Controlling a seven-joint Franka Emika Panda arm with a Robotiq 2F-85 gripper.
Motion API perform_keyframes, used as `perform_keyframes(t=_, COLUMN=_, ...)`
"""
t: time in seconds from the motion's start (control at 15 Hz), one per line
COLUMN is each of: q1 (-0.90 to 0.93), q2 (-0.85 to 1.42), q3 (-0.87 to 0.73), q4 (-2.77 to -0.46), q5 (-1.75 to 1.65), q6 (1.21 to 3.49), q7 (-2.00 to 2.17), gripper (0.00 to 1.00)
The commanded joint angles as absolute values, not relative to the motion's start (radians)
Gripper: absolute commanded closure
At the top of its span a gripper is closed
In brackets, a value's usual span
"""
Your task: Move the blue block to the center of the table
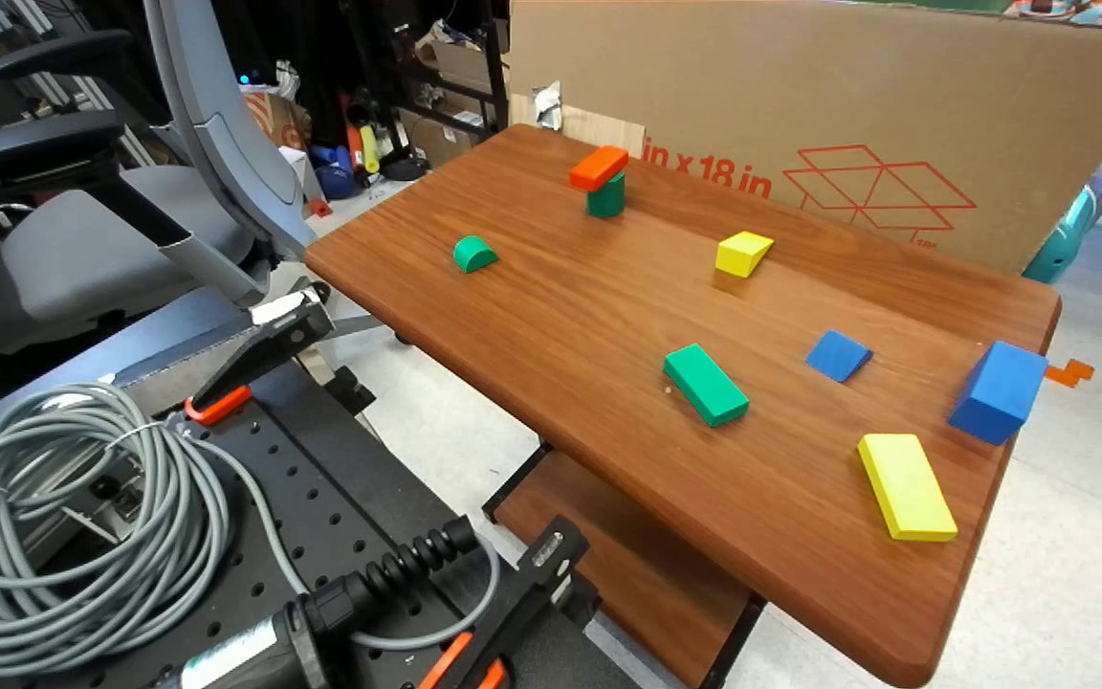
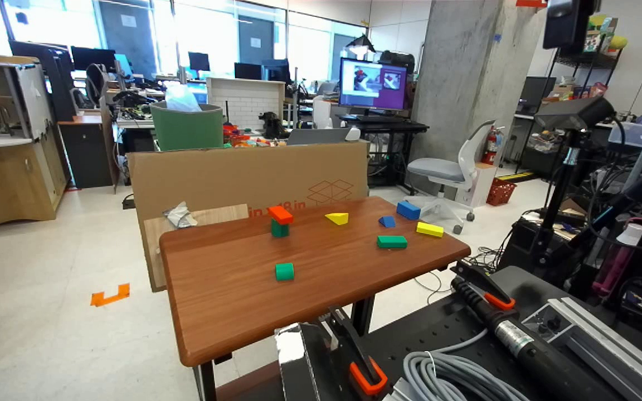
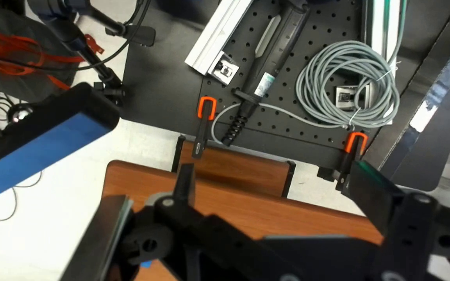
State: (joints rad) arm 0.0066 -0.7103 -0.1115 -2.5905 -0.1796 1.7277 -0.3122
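The blue block (image 1: 999,392) is chunky and oblong. It lies on the reddish-brown table (image 1: 551,316) close to one short edge. It also shows in an exterior view (image 2: 408,210), near the table's far edge. A small blue patch at the bottom of the wrist view (image 3: 145,264) is too covered to tell which piece it is. My gripper (image 3: 277,183) shows in the wrist view with its fingers wide apart and nothing between them. It is over the table's edge, away from the blue block. I can make it out in only one exterior view, near the top right.
Near the blue block are a smaller blue piece (image 1: 839,356), a yellow block (image 1: 908,487) and a green block (image 1: 706,385). A yellow wedge (image 1: 743,254), a green half-round (image 1: 473,254) and an orange block (image 1: 599,167) on a green one stand farther off. Cardboard (image 2: 215,175) borders the table.
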Motion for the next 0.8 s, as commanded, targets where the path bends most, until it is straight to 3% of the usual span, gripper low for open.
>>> perform_keyframes(t=0.0, q1=0.023, q2=-0.612, q3=-0.123, q4=-2.532, q5=-0.233, q6=1.805, q7=-0.383, gripper=0.0)
perform_keyframes(t=0.4, q1=0.02, q2=-0.46, q3=-0.126, q4=-2.479, q5=-0.232, q6=2.009, q7=-0.421, gripper=0.0)
perform_keyframes(t=0.73, q1=0.025, q2=-0.317, q3=-0.134, q4=-2.369, q5=-0.149, q6=2.027, q7=-0.454, gripper=0.0)
